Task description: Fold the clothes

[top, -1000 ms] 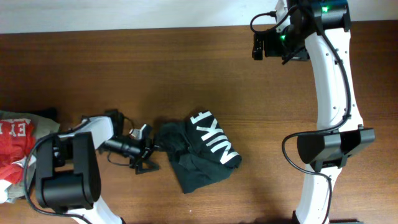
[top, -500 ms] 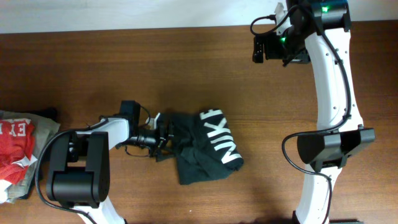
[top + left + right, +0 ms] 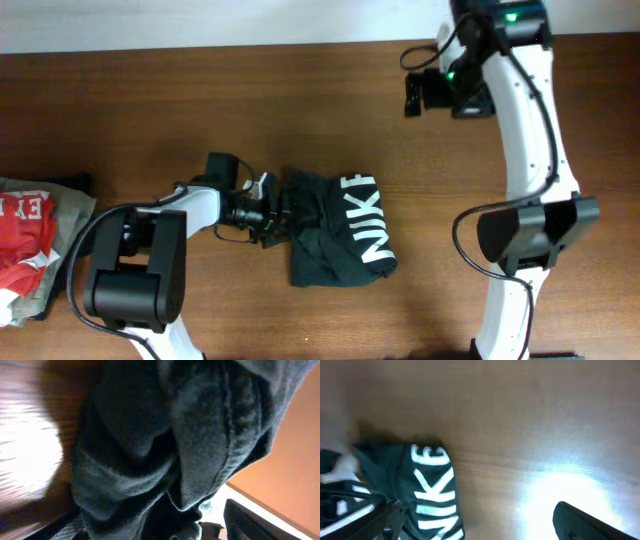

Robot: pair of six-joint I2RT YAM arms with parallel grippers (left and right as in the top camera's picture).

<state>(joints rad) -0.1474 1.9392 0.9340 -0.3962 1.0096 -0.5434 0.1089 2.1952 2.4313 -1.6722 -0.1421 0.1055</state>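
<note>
**T-shirt pushed right by the left arm, right arm held high and clear**

Since the earlier overhead frames, the left gripper [image 3: 272, 212] has been carried rightward across the table [image 3: 300, 110]. The crumpled T-shirt [image 3: 340, 235] has been shifted right with it and turned slightly. The right arm has been moved only a little.

From overhead, the dark T-shirt is seen bunched near the middle of the table, with its white NIKE lettering [image 3: 368, 225] running along its right side. The left gripper is pressed into the shirt's left edge, with cloth gathered at its tip. The right gripper [image 3: 412, 92] is held well apart from the shirt, near the table's far edge. At the left edge a red garment [image 3: 25, 235] with white letters is laid on a grey-beige garment [image 3: 20, 300]. The surface is brown wood grain, and a white strip [image 3: 200, 20] is seen beyond its far edge.

In the left wrist view, the frame is almost filled by dark folds of the T-shirt [image 3: 150, 435]. The cloth lies between the fingers, which are only glimpsed at the bottom corners. It cannot be told whether the cloth is pinched or merely surrounded. Bare wood is seen at the left, and an orange-brown surface at the right.

In the right wrist view, the T-shirt [image 3: 420, 490] is seen from above at the lower left, lettering up. The right jaws are spread wide and nothing is held. Bright glare is reflected off the wood.
</note>
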